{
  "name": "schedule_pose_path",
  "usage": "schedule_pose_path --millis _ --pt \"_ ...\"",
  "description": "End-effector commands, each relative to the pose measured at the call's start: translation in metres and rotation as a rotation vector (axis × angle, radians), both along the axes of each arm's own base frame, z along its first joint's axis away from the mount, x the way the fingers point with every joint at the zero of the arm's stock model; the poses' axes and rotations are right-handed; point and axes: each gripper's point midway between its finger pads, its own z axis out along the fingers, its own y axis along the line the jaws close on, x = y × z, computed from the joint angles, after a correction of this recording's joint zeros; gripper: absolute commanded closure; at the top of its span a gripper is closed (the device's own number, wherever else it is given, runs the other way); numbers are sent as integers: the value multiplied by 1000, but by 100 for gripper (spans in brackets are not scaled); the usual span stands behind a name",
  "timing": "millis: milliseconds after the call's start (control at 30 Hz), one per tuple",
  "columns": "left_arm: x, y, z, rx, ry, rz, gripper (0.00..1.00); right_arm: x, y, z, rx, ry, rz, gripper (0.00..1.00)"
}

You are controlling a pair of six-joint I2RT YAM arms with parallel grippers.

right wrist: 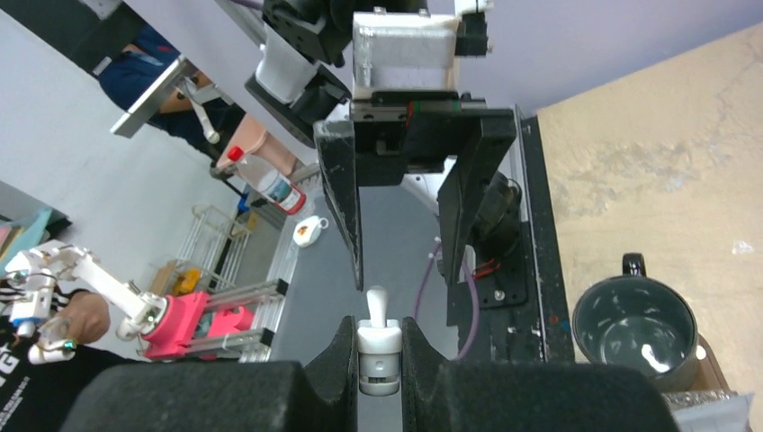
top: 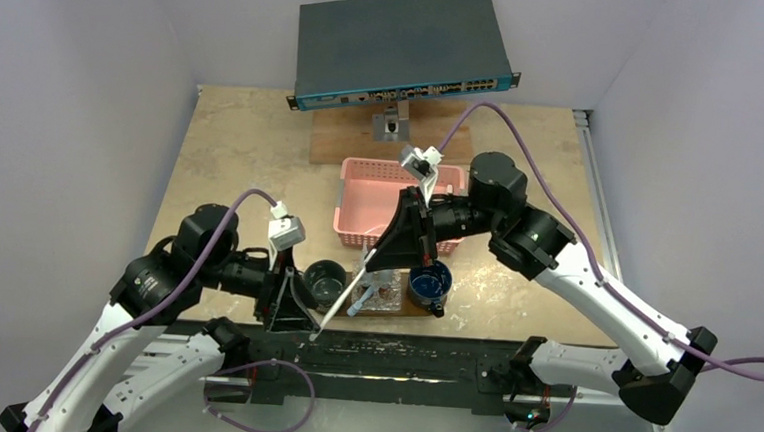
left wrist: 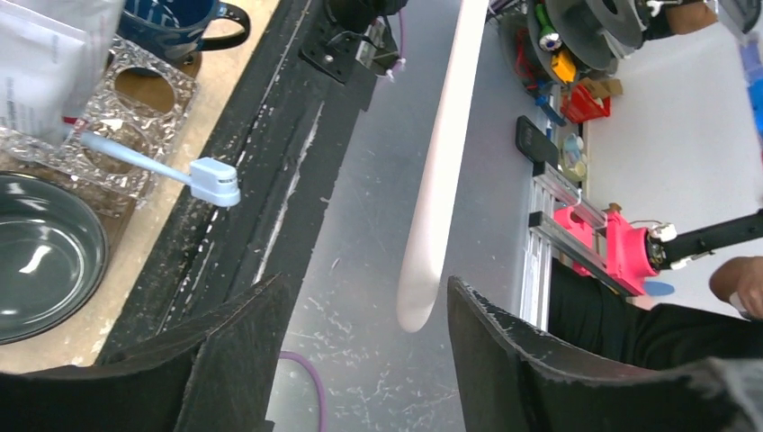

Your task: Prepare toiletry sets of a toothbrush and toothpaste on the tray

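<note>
The right gripper (right wrist: 378, 329) is closed on one end of a white toothbrush (right wrist: 376, 302). Both fingers press against it, and most of its length sticks out past the fingertips. The left gripper (left wrist: 364, 297) faces the right one and is open. The free end of the toothbrush hangs between its jaws with a gap on each side, touching neither finger. In the top view the toothbrush slopes from the right gripper down toward the left gripper. It is in the air mostly above the tray, with its free end above the black rail (top: 400, 349) at the near edge of the table (top: 252, 148). The tray lies near that edge and carries a grey mug (top: 326, 279) at its left end and a blue mug (top: 430, 285) at its right end. A clear glass holder (left wrist: 157, 85) with round holes sits between the mugs. A second toothbrush (left wrist: 211, 180), pale blue, rests with its handle across the glass holder, and its head lies at the front edge of the tray. A white packet (left wrist: 45, 63) lies against the holder; its contents cannot be made out. The pink basket (top: 359, 200) stands just behind the tray, partly hidden by the right arm.
</note>
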Motion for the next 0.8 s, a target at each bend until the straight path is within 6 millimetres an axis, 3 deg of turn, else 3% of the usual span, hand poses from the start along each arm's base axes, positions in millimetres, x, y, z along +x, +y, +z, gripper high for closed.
schedule_pose_path --millis 0,300,500,767 --pt "13 -1 15 -11 -74 58 34 -5 -13 7 -26 -76 -27 100" --pt "36 5 20 26 -132 202 23 8 -43 -20 -235 -126 -191 100" --pt "45 10 22 41 -165 262 7 12 -66 -14 -310 -187 -284 100" --pt "50 17 20 61 -189 312 5 31 -99 -13 -462 -226 -481 100"
